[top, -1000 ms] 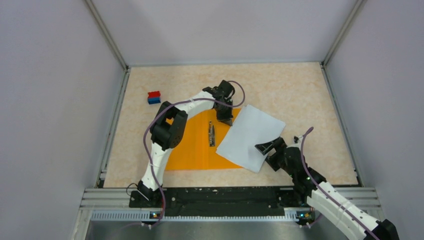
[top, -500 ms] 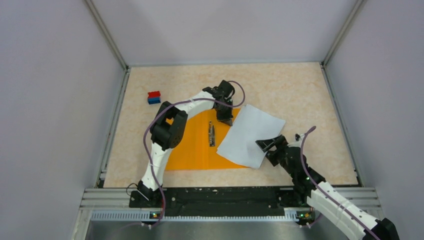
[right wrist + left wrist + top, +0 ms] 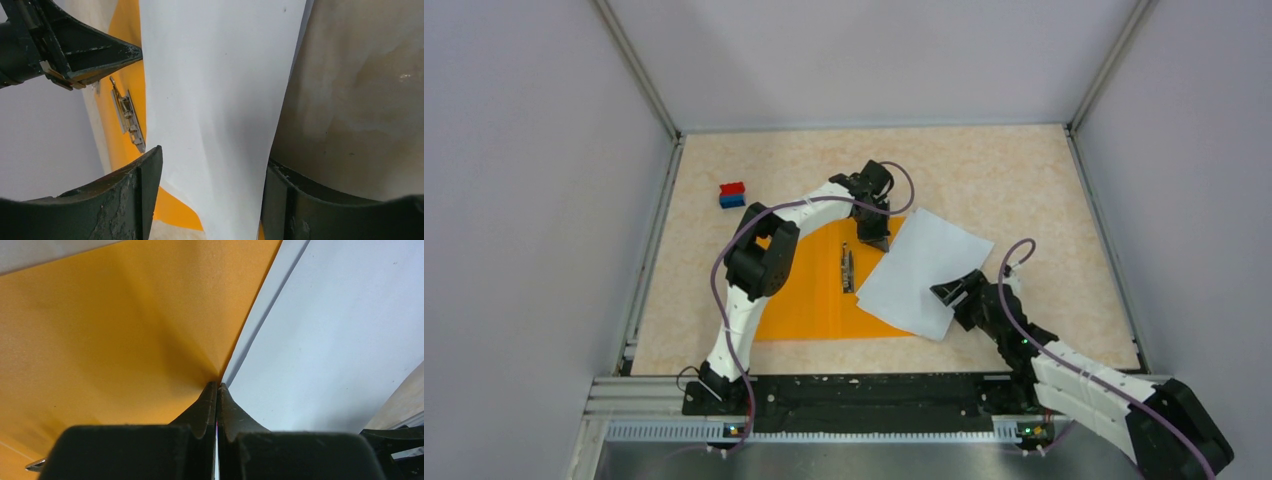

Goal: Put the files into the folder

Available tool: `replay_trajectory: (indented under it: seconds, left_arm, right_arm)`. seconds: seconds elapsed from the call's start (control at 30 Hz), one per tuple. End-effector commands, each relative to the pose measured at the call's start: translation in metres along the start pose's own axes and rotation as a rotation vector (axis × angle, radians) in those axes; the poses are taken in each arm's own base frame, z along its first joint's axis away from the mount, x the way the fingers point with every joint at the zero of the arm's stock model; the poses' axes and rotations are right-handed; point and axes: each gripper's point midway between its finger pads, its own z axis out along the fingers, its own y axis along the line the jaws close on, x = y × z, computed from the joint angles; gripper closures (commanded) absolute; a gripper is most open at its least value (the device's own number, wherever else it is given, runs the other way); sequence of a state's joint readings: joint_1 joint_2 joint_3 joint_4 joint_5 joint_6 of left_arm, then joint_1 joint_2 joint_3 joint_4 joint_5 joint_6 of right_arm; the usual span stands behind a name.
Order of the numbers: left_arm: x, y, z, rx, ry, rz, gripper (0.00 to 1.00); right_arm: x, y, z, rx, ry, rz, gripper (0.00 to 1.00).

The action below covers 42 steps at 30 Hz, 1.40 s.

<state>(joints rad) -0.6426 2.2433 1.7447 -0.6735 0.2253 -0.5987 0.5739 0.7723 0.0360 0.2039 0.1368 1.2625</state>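
Observation:
The orange folder (image 3: 809, 290) lies open on the table, its metal clip (image 3: 848, 268) in the middle. The white files (image 3: 924, 268) lie askew, half on the folder's right side and half on the table. My left gripper (image 3: 876, 238) is shut on the folder's right half, partway along the files' left edge; in the left wrist view the orange folder (image 3: 115, 330) lies flat, with shadows running to the closed tips of the left gripper (image 3: 218, 386). My right gripper (image 3: 951, 292) stands open astride the files' near right edge. The files (image 3: 220, 100) run between its fingers (image 3: 147, 175).
A small red-and-blue block (image 3: 732, 194) sits at the far left of the table. Grey walls close in the left, right and far sides. A metal rail (image 3: 874, 390) with the arm bases runs along the near edge.
My right gripper is still at the files' near right edge and its jaws have narrowed. The files have shifted slightly left. The left arm has not moved.

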Motion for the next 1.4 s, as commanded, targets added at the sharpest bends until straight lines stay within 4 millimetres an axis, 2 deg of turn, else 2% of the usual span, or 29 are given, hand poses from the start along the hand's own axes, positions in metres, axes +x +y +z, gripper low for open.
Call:
replay_trajectory:
  seconds: [0.0,0.17,0.3,0.5,0.6,0.67,0.7,0.83,0.9,1.07,1.13,1.23,1.37]
  left_arm:
    - [0.048,0.044,0.039,-0.146,0.148,0.016,1.00]
    - [0.047,0.041,0.038,-0.138,0.147,0.021,1.00]
    - [0.047,0.038,0.036,-0.124,0.149,0.023,1.00]
    - [0.042,0.034,0.030,-0.108,0.136,0.023,1.00]
    - [0.030,0.030,0.018,-0.088,0.110,0.019,1.00]
    - [0.018,0.028,0.004,-0.072,0.076,0.015,0.95]
    - [0.012,0.027,-0.003,-0.062,0.058,0.018,0.92]
    - [-0.010,0.026,-0.035,-0.030,0.007,0.015,0.75]
    - [-0.017,0.026,-0.053,-0.030,-0.030,0.021,0.67]
    - [-0.015,0.035,-0.086,-0.042,-0.104,0.000,0.54]
    - [-0.011,0.043,-0.098,-0.065,-0.144,-0.013,0.52]
    - [0.001,0.066,-0.106,-0.130,-0.178,-0.058,0.51]
    - [0.020,0.103,-0.112,-0.231,-0.228,-0.125,0.56]
  right_arm:
    - [-0.011,0.019,0.005,-0.031,-0.043,-0.056,0.37]
    - [-0.015,0.025,0.010,-0.036,-0.057,-0.103,0.43]
    - [-0.009,0.026,0.015,-0.028,-0.021,-0.136,0.59]
    - [-0.014,0.026,0.014,-0.004,-0.037,-0.153,0.61]
    - [-0.019,0.030,0.012,0.041,-0.037,-0.194,0.81]
    - [-0.025,0.037,0.010,0.064,-0.040,-0.235,0.96]
    - [-0.027,0.039,0.008,0.071,-0.039,-0.257,1.00]
    - [-0.032,0.058,0.006,0.018,0.008,-0.350,1.00]
    - [-0.030,0.061,0.008,-0.002,0.064,-0.388,1.00]
    - [-0.013,0.068,0.013,-0.067,0.222,-0.464,1.00]
    - [-0.005,0.070,0.017,-0.082,0.276,-0.475,1.00]
    - [0.003,0.069,0.020,-0.092,0.334,-0.467,1.00]
    - [0.005,0.075,0.022,-0.112,0.366,-0.476,1.00]
